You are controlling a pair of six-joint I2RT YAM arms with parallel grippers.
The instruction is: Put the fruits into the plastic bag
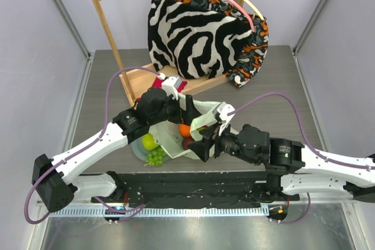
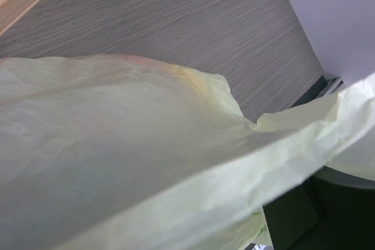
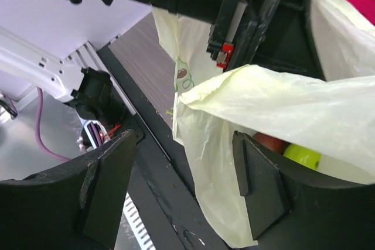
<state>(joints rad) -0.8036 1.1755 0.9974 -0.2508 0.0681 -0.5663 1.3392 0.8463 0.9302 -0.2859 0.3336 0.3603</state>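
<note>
Fruits are split between two places. From above, an orange (image 1: 184,130) is seen at the mouth of the plastic bag (image 1: 206,109), while a green apple (image 1: 149,141) and a grape bunch (image 1: 156,156) lie on the grey plate (image 1: 136,151) just left of it. The right wrist view looks inside the bag, where a yellow-green fruit (image 3: 303,156) and a red fruit (image 3: 270,141) are glimpsed. The right claw (image 3: 183,141) is spread wide with nothing gripped, and the bag's rim hangs between its fingers. The left claw (image 1: 188,114) is met by the raised bag. Its own camera is almost filled by plastic above the wood-grain surface (image 2: 176,21), but the claw is open and grips nothing. A zebra fabric (image 1: 193,33) hangs behind.
</note>
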